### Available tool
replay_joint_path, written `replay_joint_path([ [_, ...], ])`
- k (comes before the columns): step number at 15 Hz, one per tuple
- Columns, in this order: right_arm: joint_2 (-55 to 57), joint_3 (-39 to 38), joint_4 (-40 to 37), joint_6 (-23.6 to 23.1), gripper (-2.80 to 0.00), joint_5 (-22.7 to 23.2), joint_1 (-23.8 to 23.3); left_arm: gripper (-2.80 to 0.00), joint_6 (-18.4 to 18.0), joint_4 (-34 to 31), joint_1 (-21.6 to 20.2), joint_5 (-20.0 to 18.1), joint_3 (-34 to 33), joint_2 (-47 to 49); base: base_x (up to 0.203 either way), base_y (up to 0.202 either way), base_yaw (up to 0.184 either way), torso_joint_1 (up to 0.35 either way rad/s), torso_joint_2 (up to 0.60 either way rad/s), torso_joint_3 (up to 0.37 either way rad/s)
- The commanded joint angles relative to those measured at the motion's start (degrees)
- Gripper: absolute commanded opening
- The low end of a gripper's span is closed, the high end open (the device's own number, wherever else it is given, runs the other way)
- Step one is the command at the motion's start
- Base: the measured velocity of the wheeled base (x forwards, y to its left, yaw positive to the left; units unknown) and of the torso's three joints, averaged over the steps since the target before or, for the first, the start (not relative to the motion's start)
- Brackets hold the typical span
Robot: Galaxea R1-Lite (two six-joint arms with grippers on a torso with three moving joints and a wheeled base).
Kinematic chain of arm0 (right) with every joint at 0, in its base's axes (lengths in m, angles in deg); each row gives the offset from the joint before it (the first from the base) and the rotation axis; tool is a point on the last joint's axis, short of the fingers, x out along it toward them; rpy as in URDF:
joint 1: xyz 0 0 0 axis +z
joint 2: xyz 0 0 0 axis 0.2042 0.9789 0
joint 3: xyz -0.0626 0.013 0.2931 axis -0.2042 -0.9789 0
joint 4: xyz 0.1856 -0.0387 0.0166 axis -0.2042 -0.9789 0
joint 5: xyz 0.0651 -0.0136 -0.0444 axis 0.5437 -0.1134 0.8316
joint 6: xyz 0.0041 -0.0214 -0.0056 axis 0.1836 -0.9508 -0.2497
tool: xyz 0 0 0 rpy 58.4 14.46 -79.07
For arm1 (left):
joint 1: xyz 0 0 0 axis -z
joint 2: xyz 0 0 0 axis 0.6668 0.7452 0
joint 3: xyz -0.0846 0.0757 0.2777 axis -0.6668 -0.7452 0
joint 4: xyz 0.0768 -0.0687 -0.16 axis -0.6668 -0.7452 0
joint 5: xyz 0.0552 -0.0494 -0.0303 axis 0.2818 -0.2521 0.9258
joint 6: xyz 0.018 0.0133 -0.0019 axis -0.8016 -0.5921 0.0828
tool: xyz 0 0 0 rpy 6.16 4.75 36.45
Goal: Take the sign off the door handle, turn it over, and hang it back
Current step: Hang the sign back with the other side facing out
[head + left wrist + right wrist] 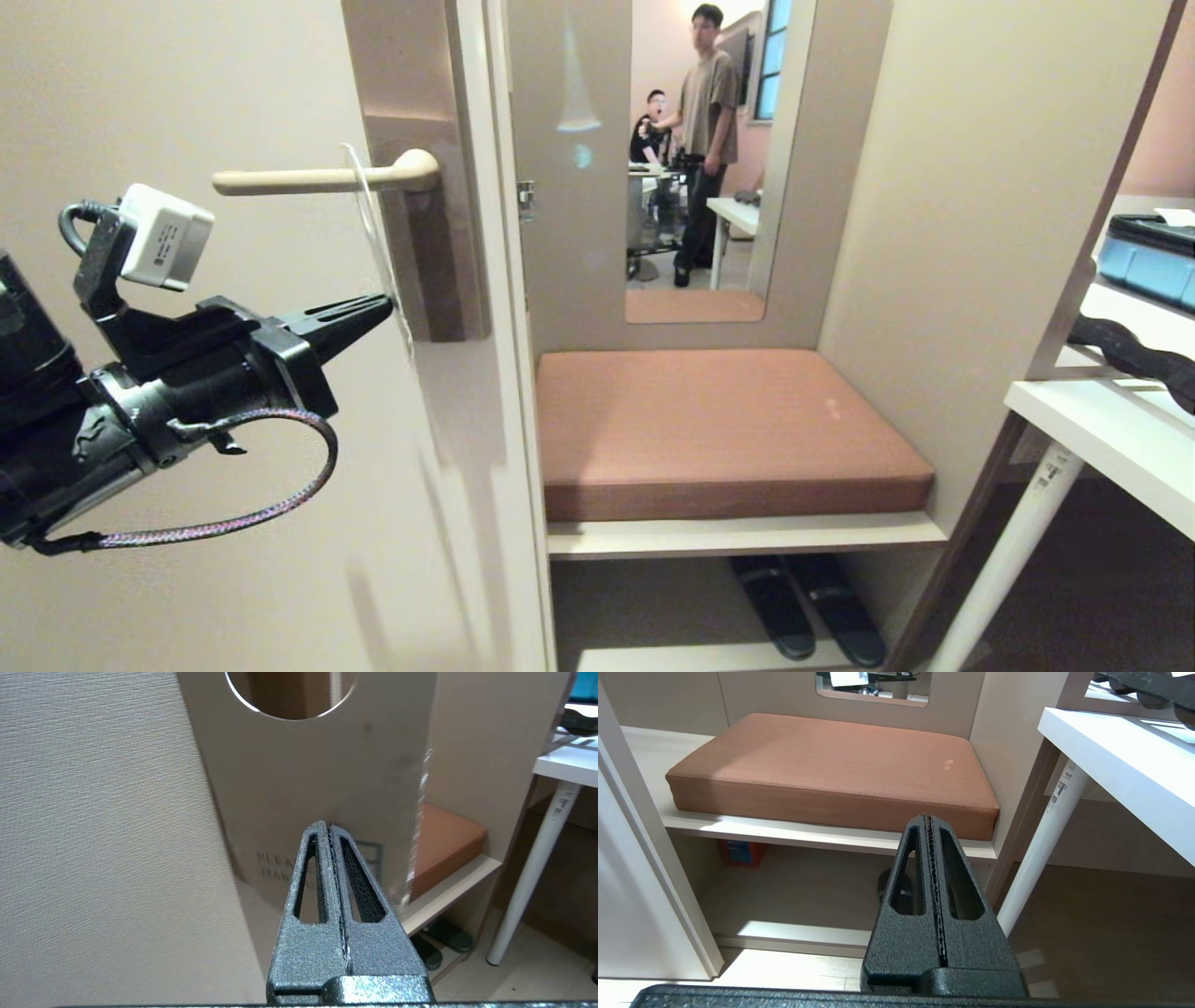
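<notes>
The sign (377,245) hangs on the cream door handle (308,179) and shows edge-on in the head view. In the left wrist view the sign (303,774) turns its pale face to me, hole at the top, with dark blue lettering partly hidden behind my fingers. My left gripper (385,303) is shut with nothing between its fingers, and its tip is at the sign's lower face, by the lettering (328,828). My right gripper (928,819) is shut and empty. It is parked low, pointing at the bench, and is outside the head view.
The handle sits on a tall brown plate (439,261) near the door's edge. Right of the door is a bench with a brown cushion (728,429), dark slippers (803,607) beneath it and a mirror (700,159) showing two people. A white table (1102,420) stands at the right.
</notes>
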Motion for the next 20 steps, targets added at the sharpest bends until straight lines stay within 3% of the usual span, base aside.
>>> replay_joint_path([
  [1, -0.02, 0.01, -0.02, -0.05, -2.8, 0.01, 0.04, -2.8, 0.11, 0.72, 0.5, -0.09, 0.05, 0.74, 0.0, 0.0, 0.0, 0.0, 0.0, 0.0],
  [6, -0.02, 0.01, -0.02, -0.05, -2.8, 0.01, 0.03, -2.8, 0.78, 6.78, 0.5, -0.09, 3.57, 5.35, 0.0, 0.0, 0.0, 0.0, 0.0, 0.0],
  [20, -0.02, 0.01, -0.02, -0.05, -2.8, 0.01, 0.05, -2.8, 3.6, 8.47, 4.76, -0.09, 6.55, 6.64, 0.0, 0.0, 0.0, 0.0, 0.0, 0.0],
])
